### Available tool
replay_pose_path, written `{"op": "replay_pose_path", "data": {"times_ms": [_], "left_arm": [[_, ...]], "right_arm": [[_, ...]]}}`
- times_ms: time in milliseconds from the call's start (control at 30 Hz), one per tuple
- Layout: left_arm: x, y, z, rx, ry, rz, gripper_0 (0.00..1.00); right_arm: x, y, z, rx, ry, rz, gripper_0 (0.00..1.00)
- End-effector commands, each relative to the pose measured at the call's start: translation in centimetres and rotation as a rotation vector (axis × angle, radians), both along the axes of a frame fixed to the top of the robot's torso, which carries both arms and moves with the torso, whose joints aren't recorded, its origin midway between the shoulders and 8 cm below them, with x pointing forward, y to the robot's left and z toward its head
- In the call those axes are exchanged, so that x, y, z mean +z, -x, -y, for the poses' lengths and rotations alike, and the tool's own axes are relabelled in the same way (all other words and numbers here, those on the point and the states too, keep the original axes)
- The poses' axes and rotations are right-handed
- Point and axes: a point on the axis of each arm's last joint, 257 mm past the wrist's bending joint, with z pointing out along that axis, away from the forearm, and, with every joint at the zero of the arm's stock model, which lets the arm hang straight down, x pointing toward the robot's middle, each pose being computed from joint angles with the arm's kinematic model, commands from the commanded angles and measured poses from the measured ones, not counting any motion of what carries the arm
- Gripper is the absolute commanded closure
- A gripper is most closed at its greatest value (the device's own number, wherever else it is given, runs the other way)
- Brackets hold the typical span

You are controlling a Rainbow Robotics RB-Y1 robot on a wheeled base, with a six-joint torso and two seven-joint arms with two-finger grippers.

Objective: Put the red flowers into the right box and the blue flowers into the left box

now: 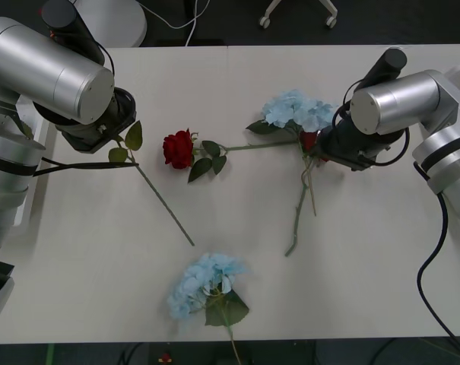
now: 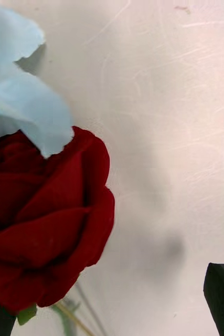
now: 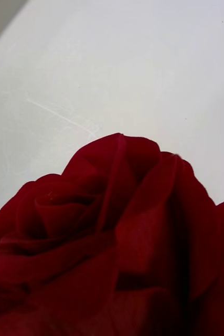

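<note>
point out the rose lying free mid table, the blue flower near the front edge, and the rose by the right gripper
free rose point(image 1: 179, 147), front view, on the bud
near blue flower point(image 1: 203, 283), front view, on the petal cluster
rose by the right gripper point(image 2: 43, 220), right wrist view, on the petals

Left arm low at left — right arm reaching inward

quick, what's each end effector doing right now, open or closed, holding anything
Left end effector: cannot be told; a red rose sits right against its camera.
Right end effector: open, fingers either side of a red rose beside a blue flower.
</note>
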Motion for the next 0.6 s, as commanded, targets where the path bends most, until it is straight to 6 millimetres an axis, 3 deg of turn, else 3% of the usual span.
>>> {"op": "replay_pose_path", "data": {"times_ms": [33, 67, 133, 200, 367, 600], "left_arm": [[0.7, -0.1, 0.7, -0.055, -0.014, 0.036, 0.98], [0.7, -0.1, 0.7, -0.054, -0.014, 0.034, 0.86], [0.5, 0.0, 0.6, -0.051, -0.013, 0.03, 0.42], [0.3, 0.1, 0.5, -0.05, -0.013, 0.027, 0.26], [-0.5, 0.6, -0.1, -0.038, -0.024, 0.009, 0.06], [-2.7, 1.7, -1.0, -0.022, -0.026, -0.034, 0.0]], "right_arm": [[-0.3, -0.6, -0.9, 0.06, 0.033, 0.031, 0.01], [-0.4, -0.8, -0.9, 0.059, 0.032, 0.035, 0.01], [-0.7, -1.1, -1.2, 0.057, 0.035, 0.047, 0.01], [-1.3, -1.2, -1.6, 0.053, 0.027, 0.047, 0.01], [-1.8, -1.8, -3.2, 0.051, -0.008, 0.071, 0.0], [-2.2, -1.5, -4.5, 0.058, -0.02, 0.067, 0.01]]}}
